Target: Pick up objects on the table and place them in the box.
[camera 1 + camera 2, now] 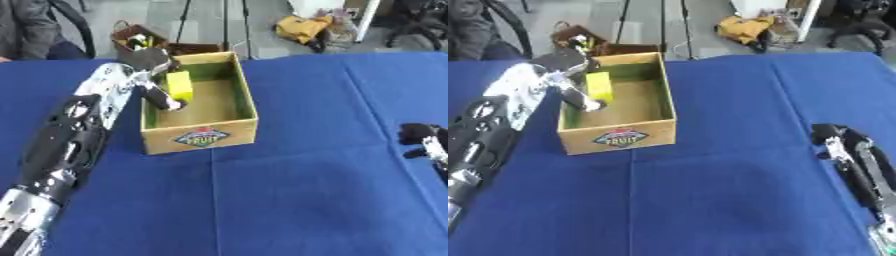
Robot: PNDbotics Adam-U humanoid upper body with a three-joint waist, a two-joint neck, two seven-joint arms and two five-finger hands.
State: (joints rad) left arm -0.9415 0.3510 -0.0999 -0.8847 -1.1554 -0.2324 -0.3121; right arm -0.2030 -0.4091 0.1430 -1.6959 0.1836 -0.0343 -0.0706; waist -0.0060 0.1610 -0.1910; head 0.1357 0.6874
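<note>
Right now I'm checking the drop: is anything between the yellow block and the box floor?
Nothing visible: the left hand has the yellow block already inside the wooden box, past its left wall, with bare floor beside it.
</note>
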